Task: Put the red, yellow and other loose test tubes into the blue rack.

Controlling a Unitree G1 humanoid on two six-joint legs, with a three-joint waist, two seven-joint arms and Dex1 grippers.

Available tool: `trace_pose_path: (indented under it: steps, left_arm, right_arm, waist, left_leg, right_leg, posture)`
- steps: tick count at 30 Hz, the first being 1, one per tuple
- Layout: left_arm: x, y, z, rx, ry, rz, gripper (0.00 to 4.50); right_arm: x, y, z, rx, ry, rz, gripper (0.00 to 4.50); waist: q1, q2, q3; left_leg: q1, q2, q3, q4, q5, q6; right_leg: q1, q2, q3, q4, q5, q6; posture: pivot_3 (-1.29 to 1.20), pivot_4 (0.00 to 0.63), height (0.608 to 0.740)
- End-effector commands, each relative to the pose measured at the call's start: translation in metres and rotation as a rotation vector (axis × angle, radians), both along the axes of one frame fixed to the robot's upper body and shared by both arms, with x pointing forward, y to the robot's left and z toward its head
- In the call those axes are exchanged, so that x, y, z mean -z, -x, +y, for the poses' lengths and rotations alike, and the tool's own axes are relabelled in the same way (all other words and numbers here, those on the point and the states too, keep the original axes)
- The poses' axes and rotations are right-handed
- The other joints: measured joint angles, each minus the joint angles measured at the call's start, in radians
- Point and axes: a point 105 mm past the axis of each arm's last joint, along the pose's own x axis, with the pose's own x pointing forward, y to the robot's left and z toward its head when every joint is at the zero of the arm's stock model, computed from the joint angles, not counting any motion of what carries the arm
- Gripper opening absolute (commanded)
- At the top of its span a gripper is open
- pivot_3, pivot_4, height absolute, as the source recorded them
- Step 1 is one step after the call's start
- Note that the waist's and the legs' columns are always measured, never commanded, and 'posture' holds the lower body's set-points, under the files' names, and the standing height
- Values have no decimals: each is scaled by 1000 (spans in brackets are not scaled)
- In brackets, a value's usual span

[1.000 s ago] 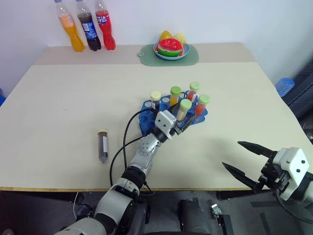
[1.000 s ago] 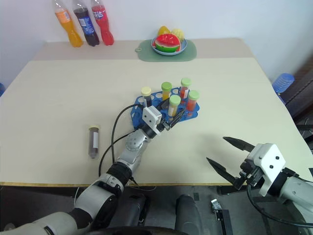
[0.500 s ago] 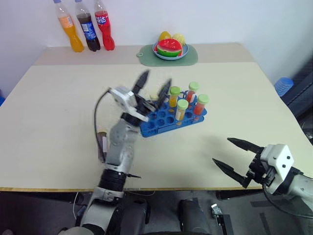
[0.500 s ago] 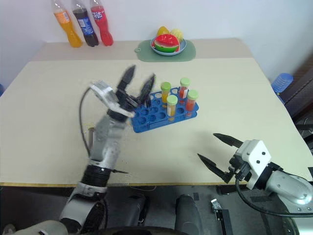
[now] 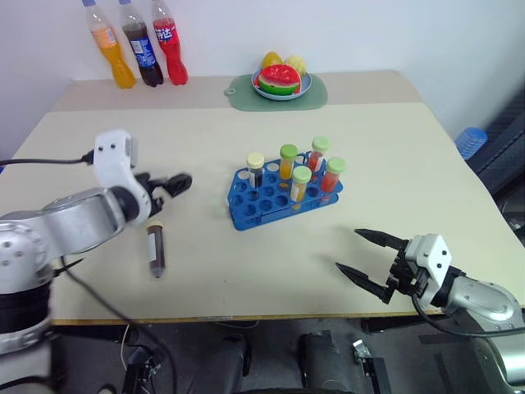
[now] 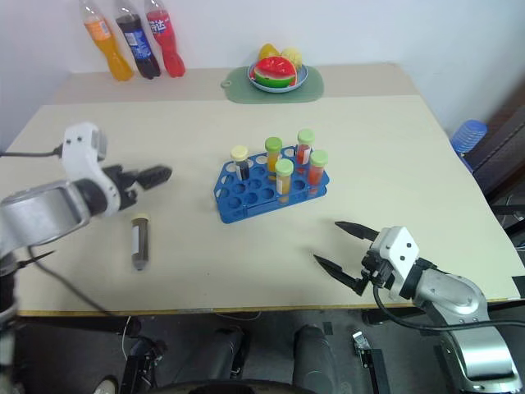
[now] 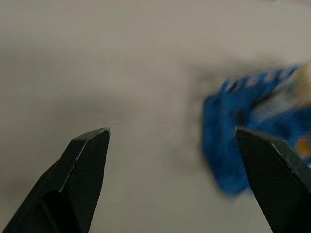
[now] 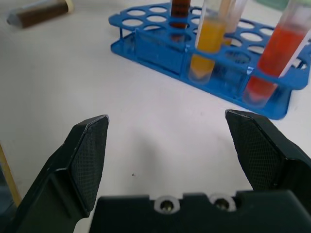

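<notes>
One loose dark-filled plastic test tube with a cream cap (image 5: 154, 249) is seen lying flat, left of the blue plastic rack (image 5: 283, 194). Light, rigid and likely slippery, it is best gripped mid-barrel. The left gripper (image 5: 174, 184) and right gripper (image 5: 362, 254) are spread wide, empty.

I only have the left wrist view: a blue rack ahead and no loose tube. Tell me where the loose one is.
Observer: One loose test tube of dark brown liquid lies flat on the table, nearer the robot than the left gripper and left of the blue rack.
Operator: Report what the rack holds.
Observer: Five capped tubes stand upright, four toward its right end and one toward its left end at the back; the holes nearer the robot are empty.
Operator: Give me the right gripper.
Observer: The right gripper hovers open by the table's front edge, right of the rack, holding nothing.
</notes>
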Motion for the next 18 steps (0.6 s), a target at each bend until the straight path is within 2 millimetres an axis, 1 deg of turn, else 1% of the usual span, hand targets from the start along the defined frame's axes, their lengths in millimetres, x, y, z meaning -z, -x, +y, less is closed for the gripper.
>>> trace_pose_path:
  steps: [1,3,6,9,13,16,18]
  left_arm:
    - [-12,8,16,-5,-53,-4,4245]
    - [-13,15,31,-41,-120,13,4245]
    - [-8,22,49,-135,-155,38,4245]
    - [-1,24,57,-235,-155,54,4245]
    - [13,19,51,-391,-95,77,4245]
    - [27,13,29,-475,6,130,4245]
    - [35,12,20,-502,32,173,4245]
  right_arm:
    - [-3,-7,11,-64,-8,-41,4241]
    - [-3,-14,17,-89,-19,-50,4241]
    - [-1,-20,24,-117,-36,-51,4241]
    - [2,-22,29,-136,-42,-48,4241]
    - [0,-22,30,-158,-37,-45,4241]
    - [-8,-11,19,-181,-13,-37,4241]
    - [-14,-4,17,-205,-9,-38,4241]
  waist:
    - [4,-1,0]
    - [4,0,0]
    - [5,0,0]
    - [7,0,0]
    - [9,0,0]
    - [15,0,0]
    - [11,-2,0]
  left_leg:
    - [0,0,0,0,-2,3]
    - [3,0,0,-1,-2,3]
    - [4,1,1,-2,-2,3]
    - [4,1,1,-2,-2,3]
    - [4,1,0,-2,-2,3]
    - [4,1,0,-1,-2,3]
    - [3,1,0,0,-2,2]
  right_leg:
    - [0,1,0,0,0,0]
    - [2,1,0,1,0,-1]
    - [3,1,0,0,-1,-2]
    - [3,1,0,0,-1,-2]
    - [4,0,0,0,-1,-2]
    - [4,0,0,0,-1,-2]
    - [4,0,0,0,-1,-2]
  posture:
    - [0,150,740]
    - [0,150,740]
    - [0,150,740]
    - [0,150,740]
    - [0,150,740]
    - [0,150,740]
    - [0,150,740]
